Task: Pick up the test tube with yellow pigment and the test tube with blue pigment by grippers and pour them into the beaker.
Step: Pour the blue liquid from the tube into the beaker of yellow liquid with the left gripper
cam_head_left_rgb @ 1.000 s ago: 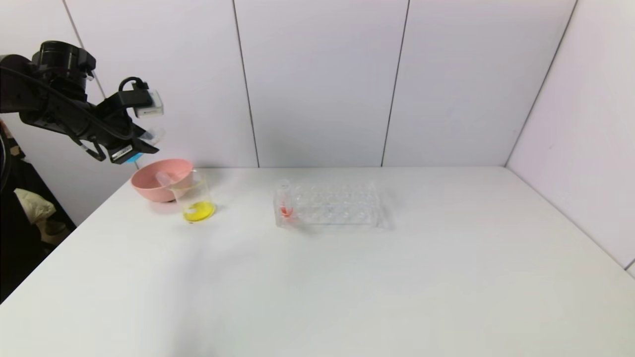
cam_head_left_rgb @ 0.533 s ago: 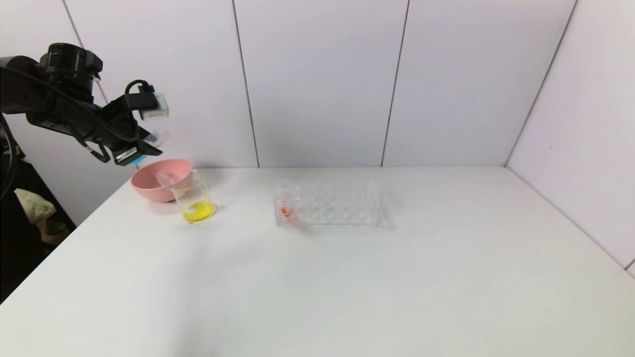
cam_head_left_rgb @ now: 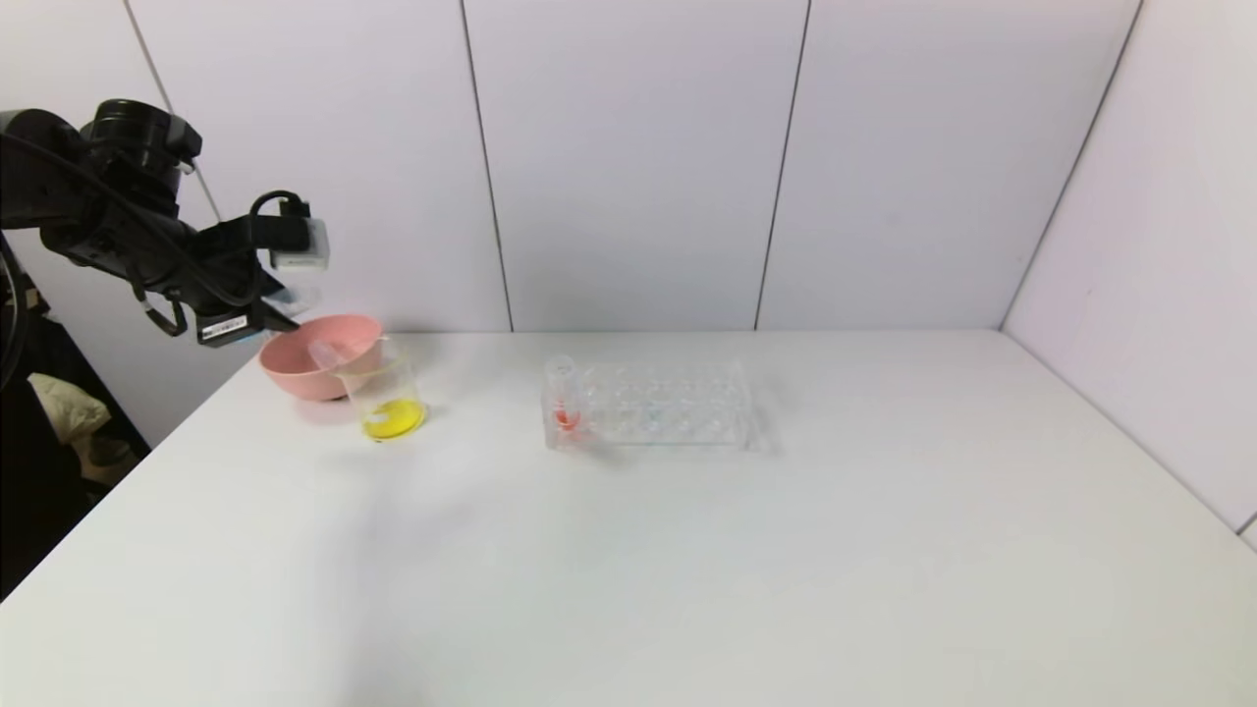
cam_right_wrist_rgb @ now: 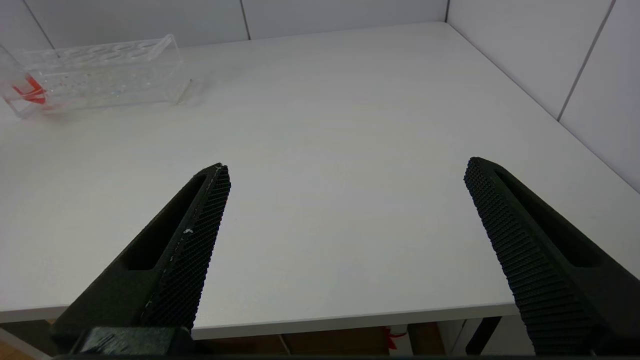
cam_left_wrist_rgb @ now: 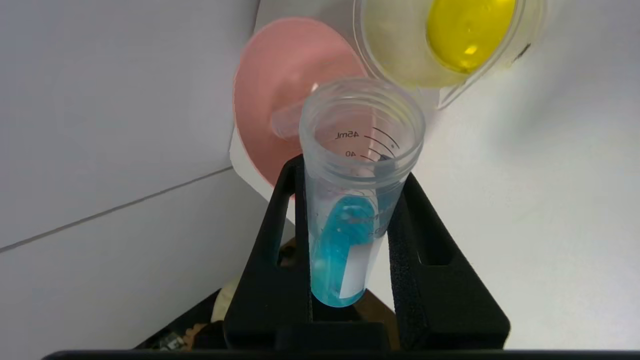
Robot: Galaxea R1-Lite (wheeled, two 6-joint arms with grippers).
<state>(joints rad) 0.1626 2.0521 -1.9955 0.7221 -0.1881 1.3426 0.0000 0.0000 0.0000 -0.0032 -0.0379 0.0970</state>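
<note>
Two tools: the left tool [cam_left_wrist_rgb: 350,170] clamps the blue tube [cam_left_wrist_rgb: 352,200] above the bowl [cam_head_left_rgb: 314,355], beside the beaker [cam_head_left_rgb: 385,393]; the right tool [cam_right_wrist_rgb: 345,175] gapes wide over the worktop [cam_right_wrist_rgb: 325,150].

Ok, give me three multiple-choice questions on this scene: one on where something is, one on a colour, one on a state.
1. Where is the beaker?
A. Touching the rack
B. Just in front of the pink bowl
C. At the table's right edge

2. What colour is the liquid in the beaker?
A. Yellow
B. Red
C. Green

3. What is the left hand doing?
A. Open and empty
B. Shut on the red tube
C. Shut on the blue tube

Answers: 1 B, the head view shows the beaker in front of the bowl, well left of the rack. 2 A, a yellow pool lies at its bottom. 3 C, the left wrist view shows both fingers clamping the tube with blue liquid.
</note>
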